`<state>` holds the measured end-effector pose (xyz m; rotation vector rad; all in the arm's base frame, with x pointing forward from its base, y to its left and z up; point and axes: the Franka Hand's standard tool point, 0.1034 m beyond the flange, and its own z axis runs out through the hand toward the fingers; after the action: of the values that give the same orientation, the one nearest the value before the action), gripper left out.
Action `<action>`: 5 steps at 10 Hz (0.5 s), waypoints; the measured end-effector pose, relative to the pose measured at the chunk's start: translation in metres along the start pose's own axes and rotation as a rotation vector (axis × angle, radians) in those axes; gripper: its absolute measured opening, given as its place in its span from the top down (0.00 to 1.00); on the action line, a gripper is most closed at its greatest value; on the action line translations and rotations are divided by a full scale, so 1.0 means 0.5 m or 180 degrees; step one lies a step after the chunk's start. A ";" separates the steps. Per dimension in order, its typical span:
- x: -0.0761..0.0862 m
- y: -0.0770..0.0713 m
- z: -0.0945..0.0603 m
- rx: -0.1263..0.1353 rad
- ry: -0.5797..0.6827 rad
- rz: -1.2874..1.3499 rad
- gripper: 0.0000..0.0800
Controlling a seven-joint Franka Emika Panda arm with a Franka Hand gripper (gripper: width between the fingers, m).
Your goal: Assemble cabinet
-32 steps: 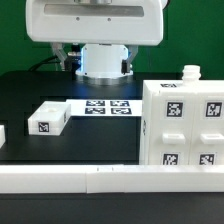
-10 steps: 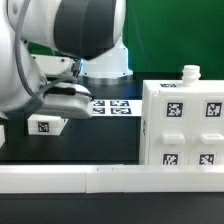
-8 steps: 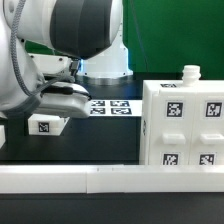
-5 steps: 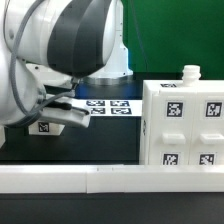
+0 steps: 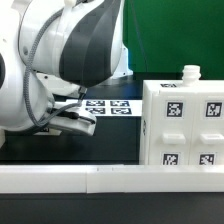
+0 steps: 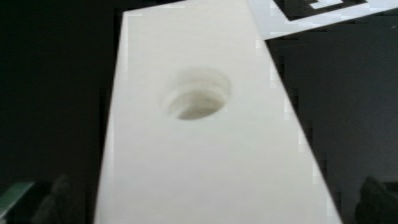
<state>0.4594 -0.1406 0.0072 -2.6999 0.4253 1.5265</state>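
We see the cabinet (image 5: 186, 125), big white box w/ square tags, upright on the black table (image 5: 110, 145). To the cabinet's left in the exterior view, the gripper (image 5: 78, 118) hangs w/ jaws wide apart, either side of a white part (image 6: 196, 95) w/ a round dimple, not touching it. The marker board (image 5: 112, 105) lies behind, between the gripper and the cabinet.

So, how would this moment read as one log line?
gripper: open | astride: white block | cabinet: apart, exterior view's right

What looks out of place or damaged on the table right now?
Nothing stands out. The cabinet stands upright on the exterior view's right, the marker board lies flat, and the white rail in front runs straight. No cracks or spills show.
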 end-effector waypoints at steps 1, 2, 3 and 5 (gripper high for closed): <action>0.000 0.001 0.000 0.0002 -0.0001 0.0002 0.02; -0.001 0.001 0.001 0.0004 -0.0007 0.0002 0.23; -0.002 0.002 0.001 0.0006 -0.0012 0.0003 0.23; -0.002 0.002 0.001 0.0008 -0.0016 0.0004 0.29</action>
<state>0.4584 -0.1413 0.0080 -2.6939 0.4284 1.5316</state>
